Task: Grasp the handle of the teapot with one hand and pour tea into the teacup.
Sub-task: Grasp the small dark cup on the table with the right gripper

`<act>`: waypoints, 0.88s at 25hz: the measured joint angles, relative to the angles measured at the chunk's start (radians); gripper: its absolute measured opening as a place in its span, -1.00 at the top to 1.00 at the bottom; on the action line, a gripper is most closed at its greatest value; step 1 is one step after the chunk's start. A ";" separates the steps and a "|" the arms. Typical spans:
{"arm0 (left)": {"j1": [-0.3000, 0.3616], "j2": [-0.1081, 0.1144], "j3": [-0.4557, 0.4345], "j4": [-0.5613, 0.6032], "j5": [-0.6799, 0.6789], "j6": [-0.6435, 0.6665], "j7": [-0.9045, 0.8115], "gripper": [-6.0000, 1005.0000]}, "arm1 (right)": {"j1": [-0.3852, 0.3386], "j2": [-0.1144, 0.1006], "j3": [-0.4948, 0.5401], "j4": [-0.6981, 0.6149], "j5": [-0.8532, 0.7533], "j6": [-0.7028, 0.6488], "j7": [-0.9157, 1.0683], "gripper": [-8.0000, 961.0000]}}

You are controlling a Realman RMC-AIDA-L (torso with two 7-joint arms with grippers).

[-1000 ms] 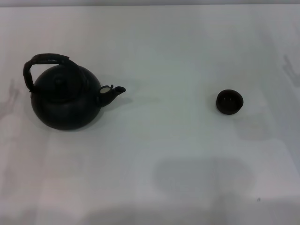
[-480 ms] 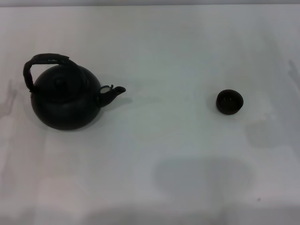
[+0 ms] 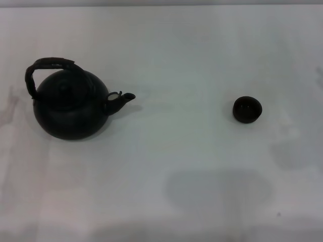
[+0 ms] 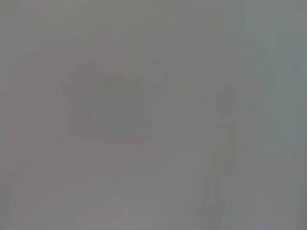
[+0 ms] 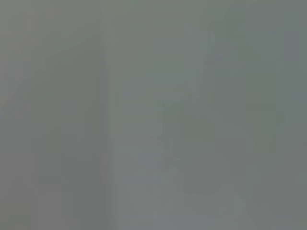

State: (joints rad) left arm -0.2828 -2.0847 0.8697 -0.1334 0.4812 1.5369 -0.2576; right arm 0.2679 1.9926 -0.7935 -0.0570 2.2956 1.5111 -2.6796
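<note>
Vs 0.5 s ago: teapot [image 3: 70, 108] and teacup [image 3: 247, 109] haven't moved; only the faint shadows at the table's [image 3: 176, 55] right edge have shifted a bit. No gripper shows in any view, so finger opening can't be told; nothing's held. Teapot upright at left, black, matte, handle [image 3: 44, 65] arched over lid, spout twd the cup. Teacup well apart to the right, upright.

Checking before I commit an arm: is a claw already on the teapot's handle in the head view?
No. The handle arches free over the teapot, and neither claw appears in the head view.
</note>
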 joint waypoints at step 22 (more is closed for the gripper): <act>0.004 -0.001 0.007 0.001 0.013 0.009 -0.027 -0.66 | -0.010 -0.055 -0.033 -0.742 -0.818 -0.060 0.785 -0.77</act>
State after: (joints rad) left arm -0.2793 -2.0852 0.8772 -0.1321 0.4942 1.5463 -0.2847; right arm 0.2583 1.9377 -0.8267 -0.7986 1.4778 1.4512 -1.8948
